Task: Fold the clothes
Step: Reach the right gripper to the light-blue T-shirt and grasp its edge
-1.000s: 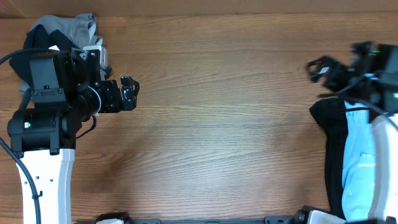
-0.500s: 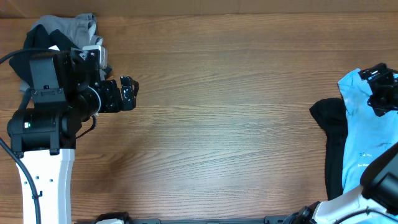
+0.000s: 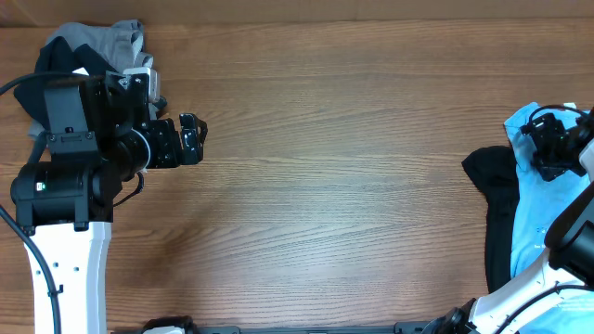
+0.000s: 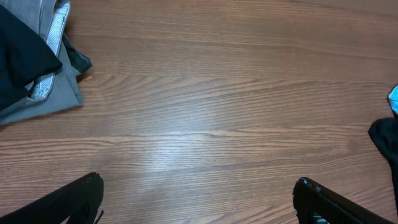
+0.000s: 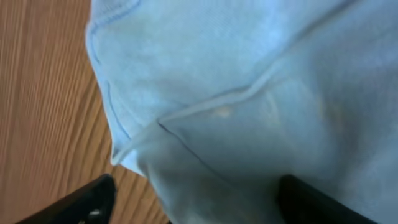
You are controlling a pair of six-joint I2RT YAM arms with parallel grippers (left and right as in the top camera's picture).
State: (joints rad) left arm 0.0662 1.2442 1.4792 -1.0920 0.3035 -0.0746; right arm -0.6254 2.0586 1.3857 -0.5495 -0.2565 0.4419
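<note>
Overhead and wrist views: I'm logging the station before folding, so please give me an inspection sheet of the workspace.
Surface: brown wood-grain table, no marks seen.
Job's things: light blue cotton T-shirt partly over a black T-shirt at the right edge; crumpled grey and black clothes pile at the far left corner.
Clutter: nothing seen.
Grippers: left gripper open over bare wood; right gripper open, fingers either side of a light blue fold.
Cables: black cable beside the left arm.
Surroundings: nothing seen.
</note>
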